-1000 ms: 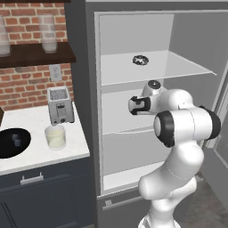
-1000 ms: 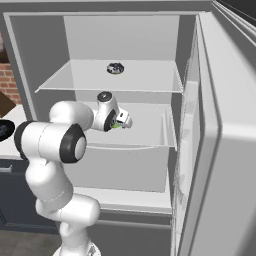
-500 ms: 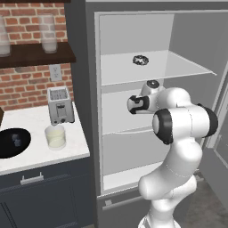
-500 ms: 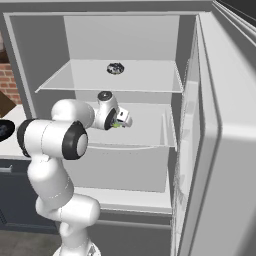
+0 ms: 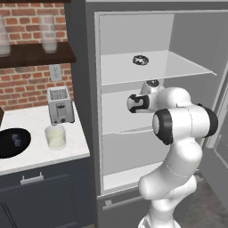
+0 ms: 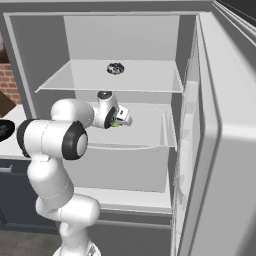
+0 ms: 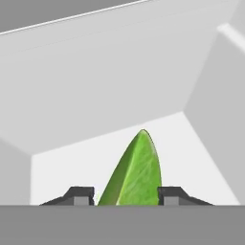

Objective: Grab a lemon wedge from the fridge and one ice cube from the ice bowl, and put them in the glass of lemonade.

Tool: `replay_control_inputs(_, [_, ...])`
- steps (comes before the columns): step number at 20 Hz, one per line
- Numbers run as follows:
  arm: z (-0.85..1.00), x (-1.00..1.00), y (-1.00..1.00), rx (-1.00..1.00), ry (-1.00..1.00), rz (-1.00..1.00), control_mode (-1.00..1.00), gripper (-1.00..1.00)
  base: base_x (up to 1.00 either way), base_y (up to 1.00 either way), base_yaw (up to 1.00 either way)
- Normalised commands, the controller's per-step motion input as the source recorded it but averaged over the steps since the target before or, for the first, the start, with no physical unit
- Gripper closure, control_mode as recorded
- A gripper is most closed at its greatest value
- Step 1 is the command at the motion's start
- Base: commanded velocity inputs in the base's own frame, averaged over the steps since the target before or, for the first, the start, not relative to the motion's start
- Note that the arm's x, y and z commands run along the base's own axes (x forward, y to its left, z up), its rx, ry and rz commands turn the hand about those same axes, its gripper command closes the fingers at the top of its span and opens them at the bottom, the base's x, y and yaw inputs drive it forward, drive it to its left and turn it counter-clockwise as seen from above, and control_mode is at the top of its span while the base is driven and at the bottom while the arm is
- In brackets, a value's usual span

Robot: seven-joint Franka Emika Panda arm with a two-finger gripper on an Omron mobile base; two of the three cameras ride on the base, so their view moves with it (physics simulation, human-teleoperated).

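Gripper reaching into the open fridge, lemon wedge between its fingers

In the left base view the arm reached into the fridge (image 5: 133, 67) at its middle shelf; the glass of lemonade (image 5: 55, 136) stood on the counter left of it, near the ice bowl (image 5: 13, 142). In the right base view the gripper (image 6: 119, 120) met the lemon wedge (image 6: 116, 123). In the hand view the fingertips (image 7: 81, 195) flanked the wedge (image 7: 136, 170) closely; whether they were clenched on it I could not tell.

Inside the open fridge (image 6: 200, 125), the end effector (image 6: 120, 120) sits at the lemon wedge (image 6: 116, 123) above the middle shelf (image 6: 145, 135).
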Motion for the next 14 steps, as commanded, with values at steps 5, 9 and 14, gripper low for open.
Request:
replay_control_inputs(5, [0.00,0.00,0.00,0.00,0.00,0.00,-1.00,1.00,0.00,0.00,0.00])
replay_control_inputs(9, [0.00,-0.19,0.00,0.00,0.00,0.00,-1.00,1.00,0.00,0.00,0.00])
replay_control_inputs(14, [-0.01,-0.71,0.00,0.01,-0.01,0.03,-1.00,1.00,0.00,0.00,0.00])
